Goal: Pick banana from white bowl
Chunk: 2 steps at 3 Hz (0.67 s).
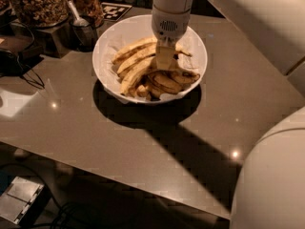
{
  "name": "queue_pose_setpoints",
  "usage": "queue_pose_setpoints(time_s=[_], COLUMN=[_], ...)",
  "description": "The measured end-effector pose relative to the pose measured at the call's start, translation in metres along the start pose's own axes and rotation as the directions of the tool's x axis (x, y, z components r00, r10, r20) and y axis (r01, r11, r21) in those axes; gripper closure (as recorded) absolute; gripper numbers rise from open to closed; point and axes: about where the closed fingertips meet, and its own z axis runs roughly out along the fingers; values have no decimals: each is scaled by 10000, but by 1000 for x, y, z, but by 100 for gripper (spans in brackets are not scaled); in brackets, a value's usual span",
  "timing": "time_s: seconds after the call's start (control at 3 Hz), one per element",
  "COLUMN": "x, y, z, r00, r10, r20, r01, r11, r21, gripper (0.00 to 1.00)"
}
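The white bowl (106, 46) stands on the table at the back centre, lined with crinkled white paper and holding several bananas. The banana (135, 75) is the thick, curved yellow one lying on the left side of the pile. Two slimmer long bananas (134, 50) lie behind it. Short stubby bananas (167, 82) lie at the front right. My gripper (165, 58) hangs straight down from the white wrist (170, 13) into the middle of the bowl, right at the banana's upper end, touching the pile.
Jars of nuts (38, 4) and a second jar (89, 3) stand at the back left, with a metal scoop cup (83, 27) beside the bowl. A black cable (24, 75) lies at the left. My white body (271, 175) fills the lower right.
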Motion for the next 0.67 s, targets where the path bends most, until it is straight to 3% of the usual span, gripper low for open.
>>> queue_pose_setpoints(time_s=[0.33,0.67], x=[0,3], y=[0,5], z=[0,-22], r00=[10000,9953], r10=[0,-307], r20=[0,915], r01=[0,274], r11=[10000,9989], r21=[0,380], gripper=[100,100])
